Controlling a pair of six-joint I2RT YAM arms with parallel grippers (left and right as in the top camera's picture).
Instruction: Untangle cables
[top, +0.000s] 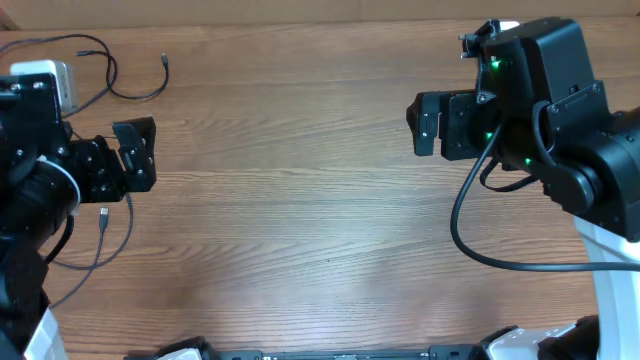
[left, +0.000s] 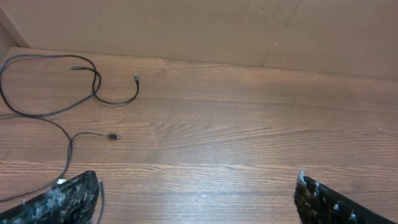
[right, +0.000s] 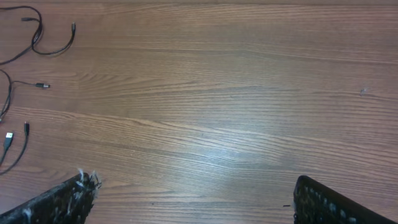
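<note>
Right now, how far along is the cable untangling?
Done: the cables lie in loose strands at the left end of the table, no tight coil. In hand: nothing; left gripper and right gripper are open, empty. Left: strands appear to cross near the far loop.

Thin black cables (left: 114, 136) lie slack at left, loosely looped; plugs apart.

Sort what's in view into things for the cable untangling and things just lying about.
For the job: thin black cords with small plugs, left gripper, right gripper.
Just there: thick black cable along the right arm, brown wooden table.
</note>
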